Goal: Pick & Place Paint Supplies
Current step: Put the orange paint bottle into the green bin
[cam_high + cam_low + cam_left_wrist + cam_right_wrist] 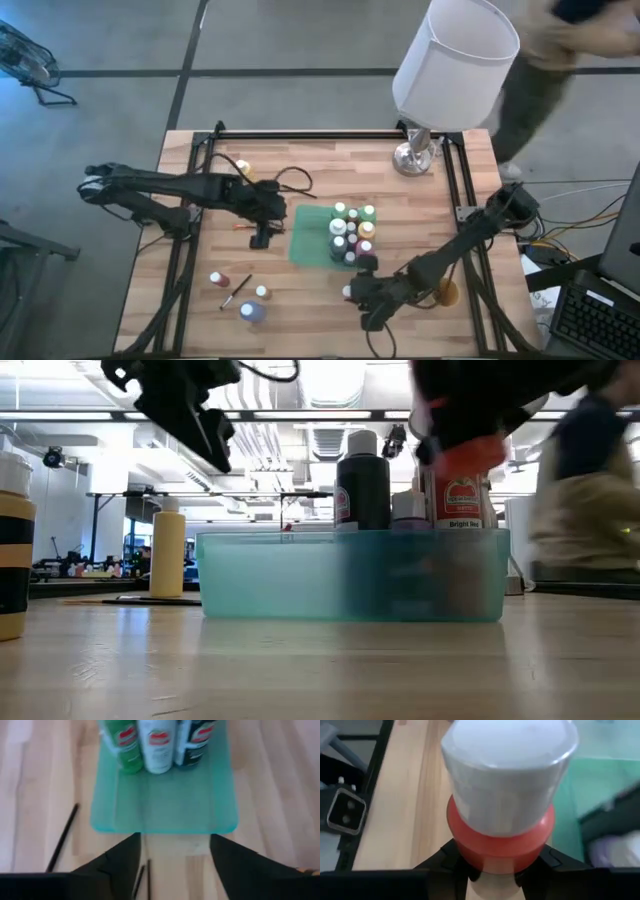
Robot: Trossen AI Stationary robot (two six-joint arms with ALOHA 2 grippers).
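A translucent green tray (305, 245) in the middle of the table holds several paint bottles (350, 228), among them green, white and black ones (159, 745). My right gripper (365, 292) hangs by the tray's near right corner, shut on a red bottle with a pale cap (505, 785). That bottle also shows in the low view (465, 495). My left gripper (172, 865) stands open just left of the tray, above thin dark brushes (141, 880) that lie flat on the wood. Another brush (62, 837) lies beside them. My right gripper pinches the red bottle's body just under the pale cap (470, 857), one finger on each side. The fingers slant down from the table's near right. The bottle is lifted clear of the table, roughly upright, with its cap up.
Loose bottles (218, 279), (250, 312) and a brush (237, 291) lie at the near left. A yellow bottle (243, 168) stands far left and a tan cup (445, 292) near right. A lamp (450, 70) stands at the far right corner, with a person (570, 50) behind it.
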